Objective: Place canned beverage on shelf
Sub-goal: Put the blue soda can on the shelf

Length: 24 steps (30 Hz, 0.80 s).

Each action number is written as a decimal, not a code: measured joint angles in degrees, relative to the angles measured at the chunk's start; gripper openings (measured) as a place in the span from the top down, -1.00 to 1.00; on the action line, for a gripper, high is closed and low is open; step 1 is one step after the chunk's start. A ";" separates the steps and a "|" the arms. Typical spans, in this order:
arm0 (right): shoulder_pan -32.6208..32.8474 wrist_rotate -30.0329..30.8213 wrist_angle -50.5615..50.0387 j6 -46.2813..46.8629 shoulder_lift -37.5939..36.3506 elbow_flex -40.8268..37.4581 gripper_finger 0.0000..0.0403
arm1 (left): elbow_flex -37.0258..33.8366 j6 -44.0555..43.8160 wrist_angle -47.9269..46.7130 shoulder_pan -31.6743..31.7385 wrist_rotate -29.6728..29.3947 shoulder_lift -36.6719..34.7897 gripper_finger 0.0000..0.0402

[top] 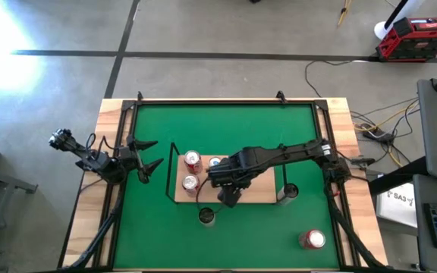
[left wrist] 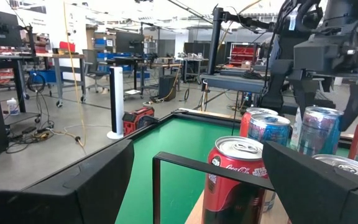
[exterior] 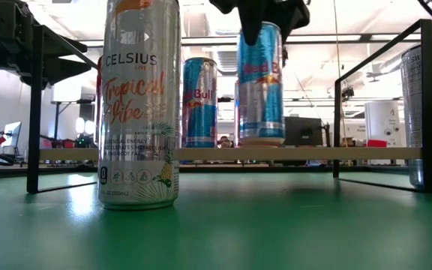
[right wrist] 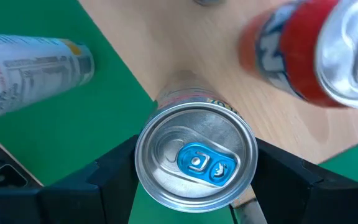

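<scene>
At the worktop's left edge the left claw waits over the green mat, fingers spread wide and holding nothing, pointing toward the shelf's near end. Just beyond it the shelf lies across the middle of the mat, a wooden board in a black wire frame, with red cans standing at its left end and a blue-tabbed can beside them.

Over the front edge of the board, right of those cans, the right claw reaches in from the right side of the worktop and is clamped on a blue and silver can. The wrist camera looks straight down on its lid, a dark finger against each side, so the can's long axis is upright. In the low view its base sits at board level; whether it fully rests there I cannot tell. The coming move looks to hinge on this: the can is directly below the claw, so letting go and lifting straight up should leave it standing.

A tall pale can stands on the mat in front of the shelf, and another red can stands far right.
</scene>
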 joint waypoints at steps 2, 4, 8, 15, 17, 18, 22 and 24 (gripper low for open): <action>0.00 0.00 -0.33 -0.39 1.24 2.40 -0.26 | 0.00 0.02 -0.02 0.00 0.00 0.00 -0.69; -0.03 0.04 -0.53 -0.96 2.44 4.83 -0.26 | 0.00 0.02 0.00 -0.02 0.00 0.00 -0.69; -0.04 0.29 -1.66 -3.03 4.50 7.78 -0.26 | 0.00 0.02 -0.01 0.00 0.00 0.00 -0.69; -0.04 1.69 -1.76 -7.01 4.84 7.65 -0.26 | 0.00 0.02 -0.03 0.00 0.00 0.00 -0.69; -0.04 1.71 -1.55 -7.51 4.84 7.65 -0.26 | 0.00 0.00 0.01 -0.02 0.00 0.00 -0.69; -0.04 1.70 -1.51 -7.73 4.84 7.65 -0.26 | -0.01 0.01 0.00 0.00 0.00 0.00 -0.69; -0.04 2.85 -1.09 -8.92 4.84 7.65 -0.26 | 0.00 0.02 0.02 -0.02 0.00 0.00 -0.69; -0.04 3.08 -0.83 -9.08 4.84 7.65 -0.26 | 0.00 0.02 0.01 0.00 0.00 0.00 -0.69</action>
